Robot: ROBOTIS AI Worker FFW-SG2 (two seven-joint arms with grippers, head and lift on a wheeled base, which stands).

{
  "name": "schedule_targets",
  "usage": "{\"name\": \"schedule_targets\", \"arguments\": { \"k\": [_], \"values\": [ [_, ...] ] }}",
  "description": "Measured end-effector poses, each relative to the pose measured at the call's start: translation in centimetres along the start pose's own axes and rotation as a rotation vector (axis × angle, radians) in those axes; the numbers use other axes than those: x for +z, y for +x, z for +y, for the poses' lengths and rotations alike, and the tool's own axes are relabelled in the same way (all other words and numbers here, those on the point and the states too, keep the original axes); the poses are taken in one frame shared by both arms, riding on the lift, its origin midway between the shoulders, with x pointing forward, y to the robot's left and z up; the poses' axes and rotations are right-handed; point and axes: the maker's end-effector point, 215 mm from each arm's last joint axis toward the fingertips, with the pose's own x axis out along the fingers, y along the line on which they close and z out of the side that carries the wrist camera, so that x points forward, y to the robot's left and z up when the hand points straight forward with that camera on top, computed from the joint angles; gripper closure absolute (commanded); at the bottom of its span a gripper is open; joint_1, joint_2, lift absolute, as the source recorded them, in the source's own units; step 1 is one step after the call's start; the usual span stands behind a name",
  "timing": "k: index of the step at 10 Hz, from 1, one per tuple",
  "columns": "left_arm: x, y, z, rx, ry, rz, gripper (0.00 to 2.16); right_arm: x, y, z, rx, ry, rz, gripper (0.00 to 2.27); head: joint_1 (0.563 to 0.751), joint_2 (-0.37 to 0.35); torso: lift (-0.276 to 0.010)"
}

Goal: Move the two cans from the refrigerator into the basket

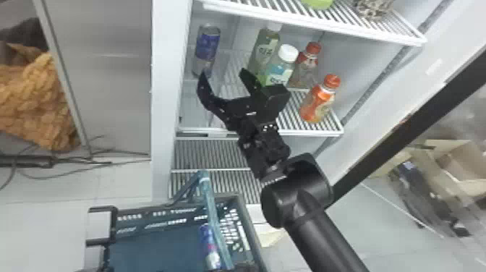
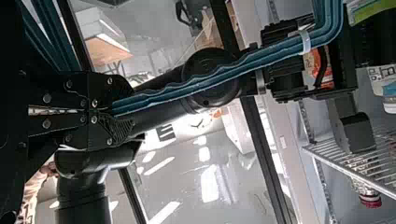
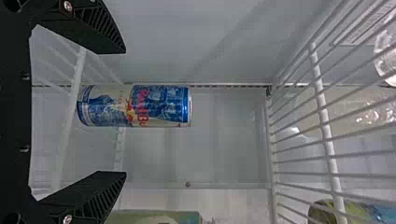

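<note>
In the head view my right gripper (image 1: 223, 75) stands open at the refrigerator's middle shelf. A blue and silver can (image 1: 207, 49) stands upright on that shelf, beyond the left finger's tip. In the right wrist view this can (image 3: 159, 106) lies across the space framed by the open gripper (image 3: 124, 112), nearer one finger; no contact is visible. Another can (image 1: 209, 244) is inside the dark basket (image 1: 255, 231) below, beside its teal handle (image 1: 214, 217). My left gripper (image 2: 109, 109) is shut on nothing in the left wrist view.
Right of the can are a green bottle (image 1: 265, 49), a white-capped bottle (image 1: 282, 65) and two red-capped bottles (image 1: 306, 68), (image 1: 318, 99). A wire shelf (image 1: 347, 27) hangs above; the refrigerator's side wall (image 1: 168, 90) borders the left.
</note>
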Motion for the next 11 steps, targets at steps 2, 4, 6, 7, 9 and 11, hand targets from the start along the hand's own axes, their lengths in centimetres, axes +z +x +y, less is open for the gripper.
{"name": "schedule_targets", "arguments": {
  "k": [2,4,6,7,9,11],
  "values": [
    [-0.1,0.1,0.0,-0.002,-0.001,0.004,1.21,0.5,1.5,0.3,0.000,-0.017,-0.006,0.07,0.695,-0.305,-0.276],
    [-0.1,0.2,0.0,-0.004,-0.003,0.006,1.21,0.7,2.8,0.5,-0.001,-0.034,-0.005,0.07,0.695,-0.293,-0.276],
    [-0.2,0.3,-0.1,-0.008,-0.005,0.009,1.21,0.6,4.0,-0.1,-0.014,-0.047,0.002,0.07,0.695,-0.292,-0.276],
    [-0.2,0.4,-0.1,-0.009,-0.004,0.010,1.21,0.5,4.5,-0.5,-0.022,-0.050,0.005,0.07,0.695,-0.293,-0.276],
    [-0.1,0.5,-0.1,-0.012,-0.003,0.012,1.21,1.1,5.7,-1.0,-0.027,-0.065,0.002,0.07,0.695,-0.293,-0.276],
    [-0.1,0.7,-0.1,-0.015,-0.002,0.016,1.21,1.5,6.7,-1.3,-0.028,-0.073,0.002,0.07,0.695,-0.293,-0.276]
  ]
}}
